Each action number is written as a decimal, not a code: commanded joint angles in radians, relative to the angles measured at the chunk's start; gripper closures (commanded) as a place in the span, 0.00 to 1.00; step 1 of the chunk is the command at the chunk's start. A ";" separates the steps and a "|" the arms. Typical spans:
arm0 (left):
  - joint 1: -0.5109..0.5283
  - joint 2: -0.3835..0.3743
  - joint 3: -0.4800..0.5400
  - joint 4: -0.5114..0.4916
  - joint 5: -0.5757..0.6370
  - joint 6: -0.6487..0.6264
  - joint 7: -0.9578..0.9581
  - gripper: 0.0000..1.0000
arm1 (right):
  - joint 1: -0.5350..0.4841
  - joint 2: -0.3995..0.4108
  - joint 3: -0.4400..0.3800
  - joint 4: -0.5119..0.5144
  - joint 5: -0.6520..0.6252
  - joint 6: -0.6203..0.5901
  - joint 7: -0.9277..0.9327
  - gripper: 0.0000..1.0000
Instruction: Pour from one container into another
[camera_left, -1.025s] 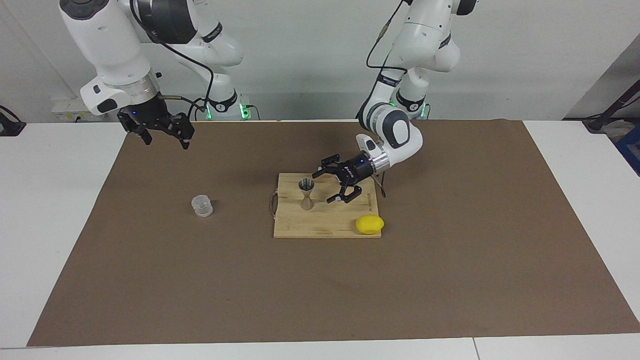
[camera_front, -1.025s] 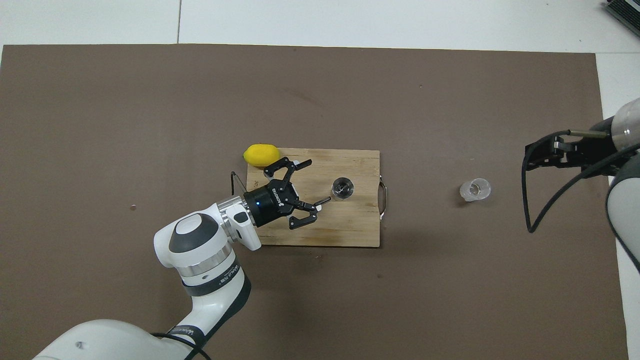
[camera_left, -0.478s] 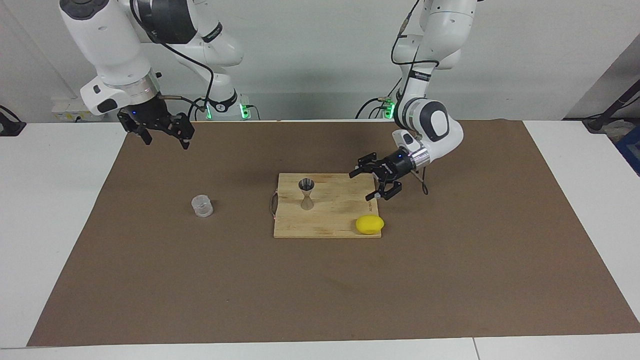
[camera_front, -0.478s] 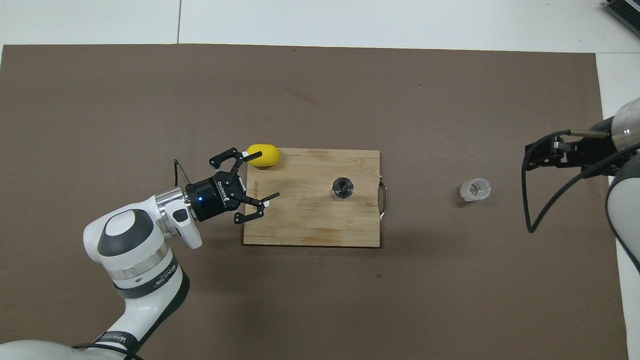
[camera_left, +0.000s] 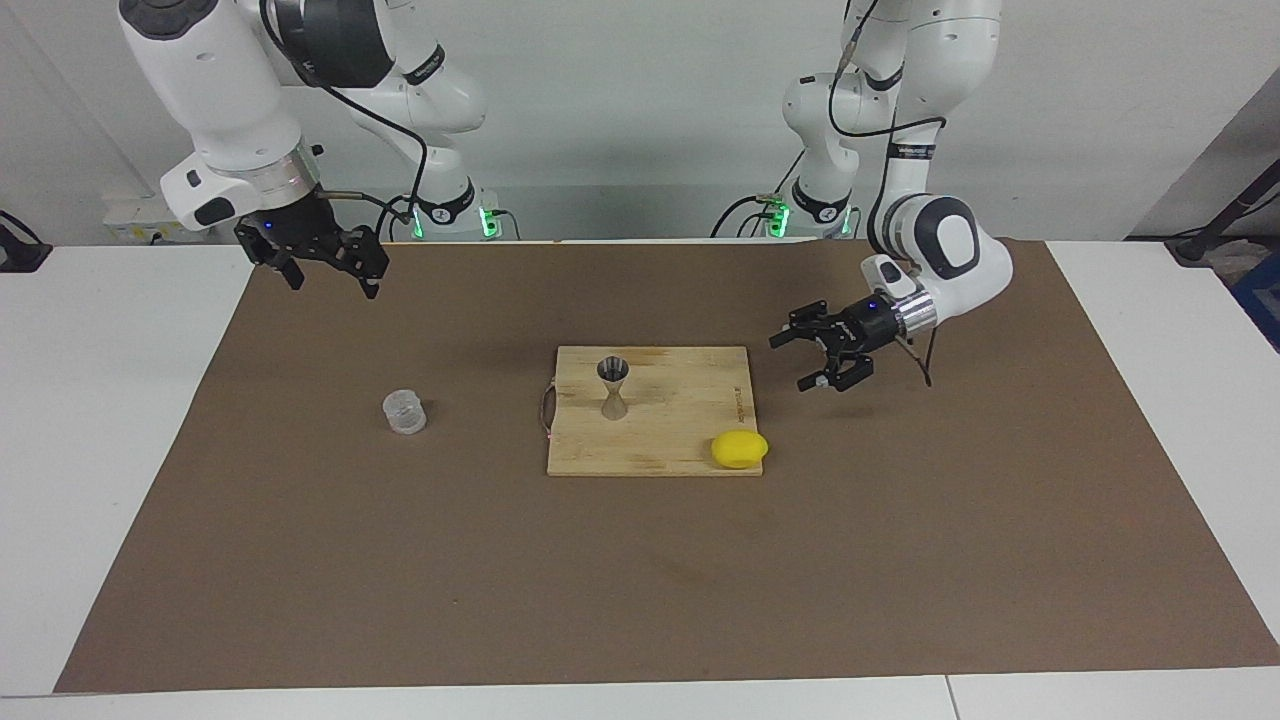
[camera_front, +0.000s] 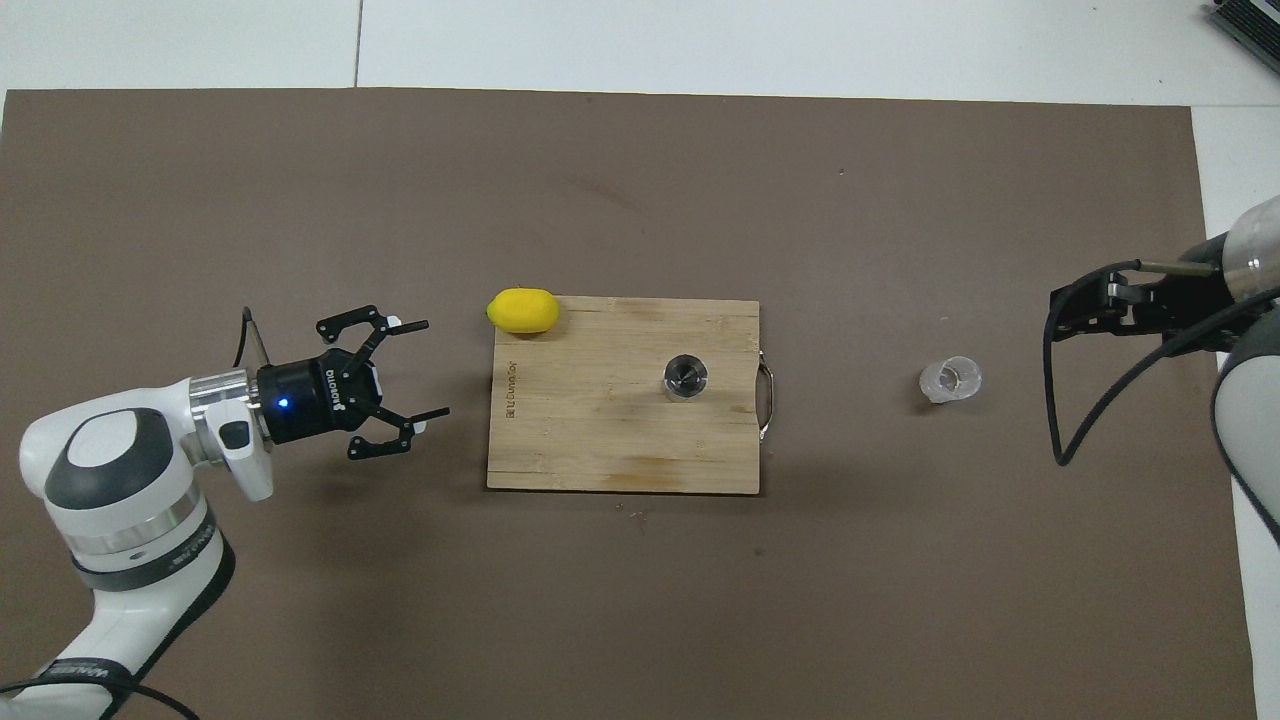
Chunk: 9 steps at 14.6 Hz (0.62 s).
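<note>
The clear ribbed cup (camera_left: 404, 412) stands upright on the brown mat toward the right arm's end; it also shows in the overhead view (camera_front: 950, 379). The metal hourglass jigger (camera_left: 613, 388) stands upright on the wooden board (camera_left: 680, 440), seen from above in the overhead view (camera_front: 686, 377). My left gripper (camera_left: 790, 364) is open and empty, held low over the mat just off the board's edge toward the left arm's end (camera_front: 430, 368). My right gripper (camera_left: 333, 287) is open and empty, raised over the mat's corner, apart from the cup (camera_front: 1085, 312).
A yellow lemon (camera_left: 739, 449) lies at the board's corner farthest from the robots, toward the left arm's end (camera_front: 523, 310). The board (camera_front: 600, 440) has a metal handle facing the cup. The brown mat (camera_left: 640, 580) covers the table.
My left gripper has drawn back from beside the jigger, off the board, toward the left arm's end of the table, staying open. The right arm, cup and jigger have not moved.
</note>
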 joint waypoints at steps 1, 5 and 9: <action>0.137 -0.010 -0.009 0.040 0.184 -0.097 0.010 0.00 | -0.015 -0.018 0.004 -0.020 0.006 0.002 -0.013 0.00; 0.307 -0.006 -0.006 0.175 0.484 -0.177 -0.028 0.00 | -0.015 -0.018 0.003 -0.024 0.006 0.003 -0.024 0.00; 0.420 0.023 -0.006 0.402 0.744 -0.310 -0.136 0.00 | -0.017 -0.012 0.000 -0.046 0.006 0.041 0.019 0.25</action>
